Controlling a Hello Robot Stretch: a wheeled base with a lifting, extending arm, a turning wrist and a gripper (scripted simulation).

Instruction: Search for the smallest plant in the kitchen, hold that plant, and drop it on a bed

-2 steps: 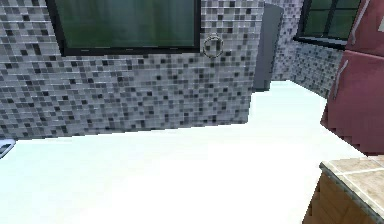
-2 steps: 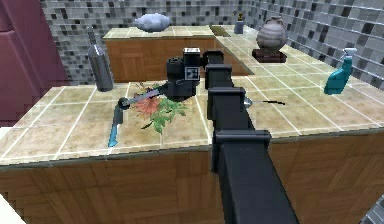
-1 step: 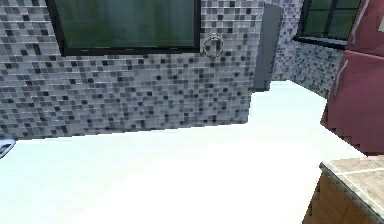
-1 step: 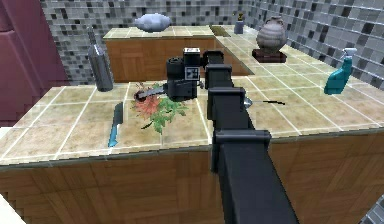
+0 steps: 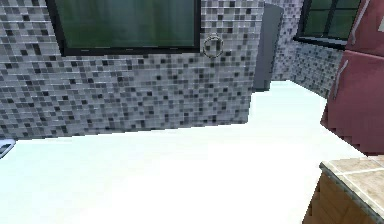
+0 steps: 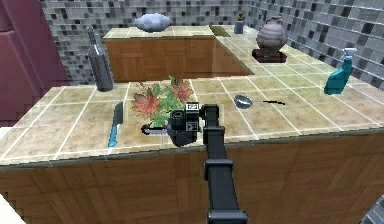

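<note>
Arm point(image 6: 222, 170) reaches over counter point(image 6: 300, 110), gripper point(image 6: 152, 125) at red-leaved plant point(image 6: 155, 98) sitting on the tiles, can't tell if grasped; plant found, lift & bed drop prob. left.

Red-and-green plant point(image 6: 158, 98), tan tiled counter point(image 6: 300, 105), teal spray bottle point(image 6: 340, 75), grey-speckled mosaic wall point(image 5: 150, 90)

Tiled countertop point(image 6: 300, 115) w/ dark bottle point(image 6: 97, 62), plant point(image 6: 158, 100), vase point(image 6: 271, 38), spray bottle point(image 6: 340, 75), maybe a knife point(image 6: 117, 125).
</note>
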